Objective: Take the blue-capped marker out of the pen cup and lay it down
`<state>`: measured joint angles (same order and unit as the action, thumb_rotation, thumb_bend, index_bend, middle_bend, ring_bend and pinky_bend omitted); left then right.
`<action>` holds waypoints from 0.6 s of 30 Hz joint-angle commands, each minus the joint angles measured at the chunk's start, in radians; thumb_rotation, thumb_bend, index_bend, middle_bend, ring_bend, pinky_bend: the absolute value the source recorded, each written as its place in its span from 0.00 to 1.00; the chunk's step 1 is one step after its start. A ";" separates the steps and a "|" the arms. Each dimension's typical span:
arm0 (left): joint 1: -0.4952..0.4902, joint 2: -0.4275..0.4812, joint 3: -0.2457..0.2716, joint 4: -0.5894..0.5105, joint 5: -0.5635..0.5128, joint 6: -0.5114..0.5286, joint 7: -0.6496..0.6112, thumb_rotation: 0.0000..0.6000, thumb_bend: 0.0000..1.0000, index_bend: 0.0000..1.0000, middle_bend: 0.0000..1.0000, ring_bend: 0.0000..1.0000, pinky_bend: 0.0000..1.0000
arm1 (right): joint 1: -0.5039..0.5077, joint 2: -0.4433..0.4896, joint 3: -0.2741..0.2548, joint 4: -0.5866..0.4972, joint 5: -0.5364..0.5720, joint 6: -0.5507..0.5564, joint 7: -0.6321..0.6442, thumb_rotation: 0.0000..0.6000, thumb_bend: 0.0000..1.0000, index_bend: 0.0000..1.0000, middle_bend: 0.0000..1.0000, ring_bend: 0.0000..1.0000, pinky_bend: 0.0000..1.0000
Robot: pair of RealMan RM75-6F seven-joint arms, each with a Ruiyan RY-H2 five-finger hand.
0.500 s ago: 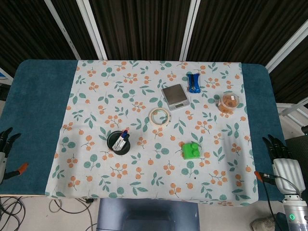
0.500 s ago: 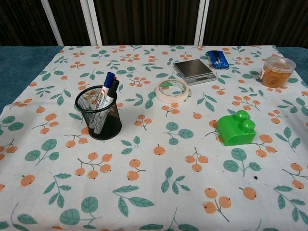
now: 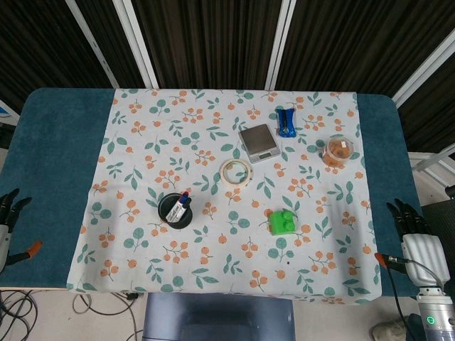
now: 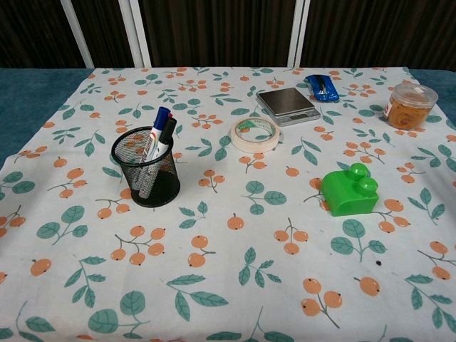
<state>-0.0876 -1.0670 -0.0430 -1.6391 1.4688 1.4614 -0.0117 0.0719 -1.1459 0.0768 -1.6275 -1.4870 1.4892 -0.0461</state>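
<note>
A table (image 3: 57,163) draped in a leaf-and-berry cloth (image 3: 178,135) lies untouched, the task judged to be at its very start: the blue-capped marker (image 4: 158,125) stands tilted inside the black mesh pen cup (image 4: 146,169), its cap poking above the rim beside a black-capped pen (image 4: 166,131). The cup sits on the robot's left half of the cloth, well apart from both hands.

The left hand (image 3: 7,210) hangs off the table's left edge, only partly in the head view, dark fingers apart and holding nothing. The right hand (image 3: 412,233) waits off the right edge, fingers likewise spread and empty. Neither shows in the chest view.

The next move likely falls to the left hand, the nearer one: reach in over the cup, pinch the blue cap clear of the black pen beside it, lift straight up so the light mesh cup does not tip, then lay the marker flat on open cloth.

Across the rest of the cloth: a small grey scale (image 4: 287,103), a green toy brick (image 4: 348,191), a roll of tape (image 4: 256,134), a lidded orange-filled jar (image 4: 410,105) and a blue clip (image 4: 322,87).
</note>
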 commanded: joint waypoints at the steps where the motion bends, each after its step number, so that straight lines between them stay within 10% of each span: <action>1: -0.002 0.004 0.002 0.000 0.001 -0.005 -0.006 1.00 0.17 0.14 0.00 0.00 0.00 | -0.001 0.000 -0.001 -0.001 -0.002 0.002 -0.002 1.00 0.12 0.08 0.00 0.05 0.17; 18: -0.006 -0.010 0.001 0.036 0.054 0.027 -0.058 1.00 0.17 0.18 0.00 0.00 0.00 | -0.002 0.001 0.000 -0.001 -0.001 0.004 -0.001 1.00 0.12 0.07 0.00 0.05 0.17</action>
<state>-0.0920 -1.0719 -0.0394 -1.6133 1.5130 1.4801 -0.0536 0.0700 -1.1452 0.0762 -1.6288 -1.4878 1.4929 -0.0471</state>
